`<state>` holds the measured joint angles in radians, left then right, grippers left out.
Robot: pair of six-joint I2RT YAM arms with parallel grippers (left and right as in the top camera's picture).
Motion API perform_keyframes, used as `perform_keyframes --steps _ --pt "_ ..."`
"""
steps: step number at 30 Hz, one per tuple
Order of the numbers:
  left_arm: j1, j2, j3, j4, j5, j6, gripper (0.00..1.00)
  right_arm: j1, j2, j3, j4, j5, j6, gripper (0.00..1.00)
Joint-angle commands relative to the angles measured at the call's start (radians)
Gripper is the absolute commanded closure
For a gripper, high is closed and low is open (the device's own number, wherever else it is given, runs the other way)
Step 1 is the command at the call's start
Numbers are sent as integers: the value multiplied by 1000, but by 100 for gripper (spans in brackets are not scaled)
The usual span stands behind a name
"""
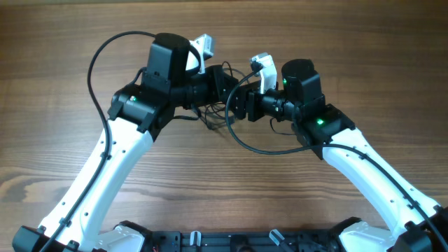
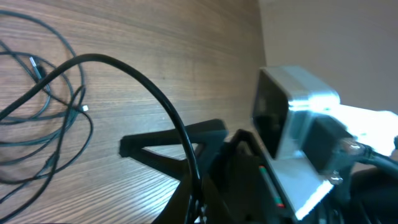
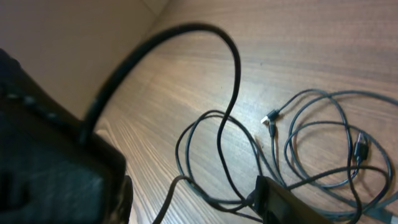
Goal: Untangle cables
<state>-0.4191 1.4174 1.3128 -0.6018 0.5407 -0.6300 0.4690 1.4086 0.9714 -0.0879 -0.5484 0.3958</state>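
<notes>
Well below the tip of your left end effector, the cables lie in loose loops on the bench. Your right end effector is high above them. The left one is shut, and the right one is fairly wide open. Ahead of the right one lies a silvery plug tip.

Cables lie on the table's far middle.
</notes>
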Motion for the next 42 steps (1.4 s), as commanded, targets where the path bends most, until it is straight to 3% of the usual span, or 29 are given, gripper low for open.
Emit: perform_keyframes --steps 1,8,11,13,15,19,22,28,33,35,37,42 --pt "14 2 6 -39 55 -5 96 1 -11 17 96 0 0 43" --pt "56 2 6 -42 103 -14 96 1 -11 17 177 -109 60 87" --pt "63 2 6 -43 103 -14 96 1 -11 17 173 -106 60 96" --pt "64 2 6 -44 100 5 74 1 -11 17 160 -73 61 96" --pt "64 2 6 -69 70 70 66 1 -11 17 121 -6 92 96" --pt "64 3 6 -220 -180 90 61 -28 -13 17 8 95 105 96" --pt "64 5 -13 -306 -289 103 61 -106 -13 17 -100 106 105 96" --pt "64 60 -114 -249 -264 99 62 -232 -45 20 -159 -88 82 96" --pt "63 171 -195 -106 -223 98 61 -241 -114 20 -190 -104 36 96" --pt "63 225 -196 -64 -170 98 57 -241 -126 20 -245 -96 -5 96" --pt "63 270 -196 -6 -93 98 44 -241 -126 20 -316 -76 -35 96" --pt "64 303 -196 151 15 98 43 -241 -126 19 -408 -43 -81 96"
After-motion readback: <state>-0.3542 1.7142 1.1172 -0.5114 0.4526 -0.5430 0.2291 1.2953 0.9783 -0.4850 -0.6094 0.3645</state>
